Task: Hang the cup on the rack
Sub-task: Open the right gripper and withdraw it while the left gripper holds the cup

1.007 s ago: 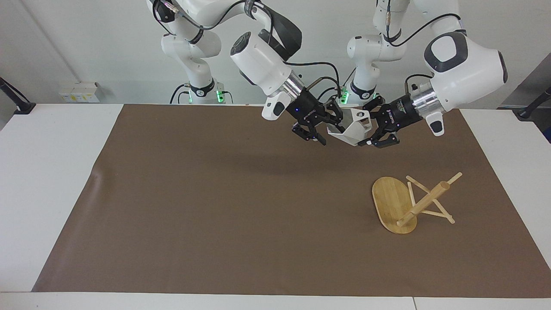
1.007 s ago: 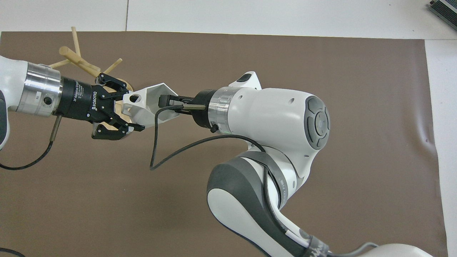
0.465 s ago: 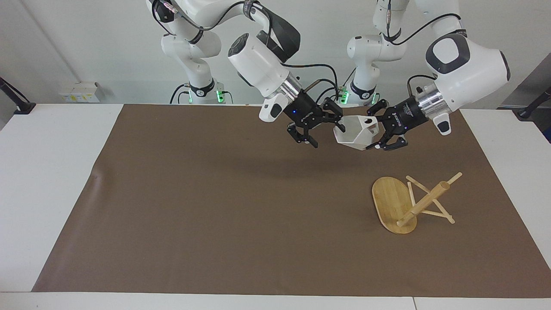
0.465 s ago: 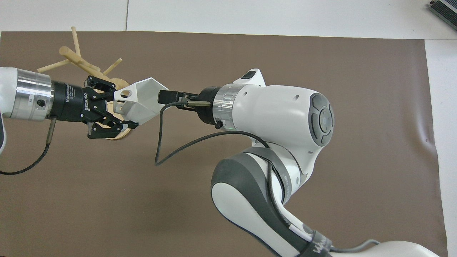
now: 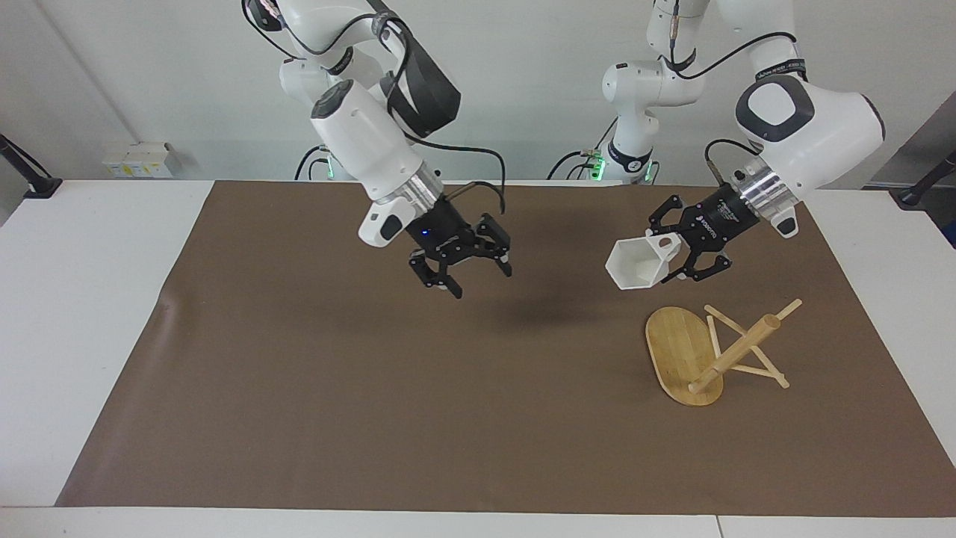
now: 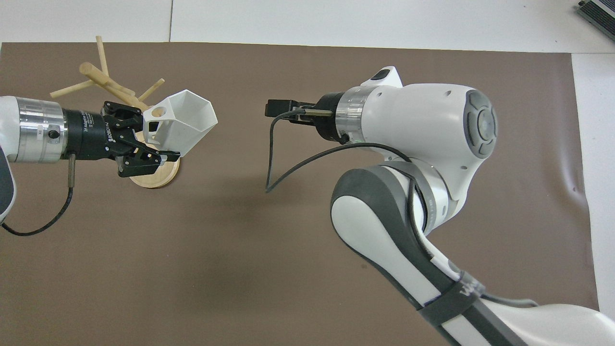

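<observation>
Cup (image 5: 638,263) hangs in the air in the right-centre of the facing view, pinched at its handle side by the left end effector (image 5: 676,250), whose fingers are well apart, gripping the white block with the round hole. The cup is tilted so that its hexagonal mouth opens sideways and somewhat up, toward the middle of the brown mat (image 5: 373,388). In the overhead view the same cup (image 6: 185,122) sits in the upper left of the frame, its mouth open toward the frame's centre, and the left end effector (image 6: 156,139) reaches it from the left edge.

The rack (image 5: 709,355) stands on the mat in the lower right of the facing view, just below the held cup and apart from it. Its oval base, central post and thin pegs are all clear of the cup. In the overhead view the rack (image 6: 103,79) shows in the upper left corner, partly covered by the left end effector and the cup.

The right end effector (image 5: 478,273) hovers over bare mat at upper centre of the facing view, well apart from the cup, its fingers spread and holding nothing. In the overhead view most of the right end effector is hidden under its own wrist. The mat covers the white counter (image 5: 89,299).
</observation>
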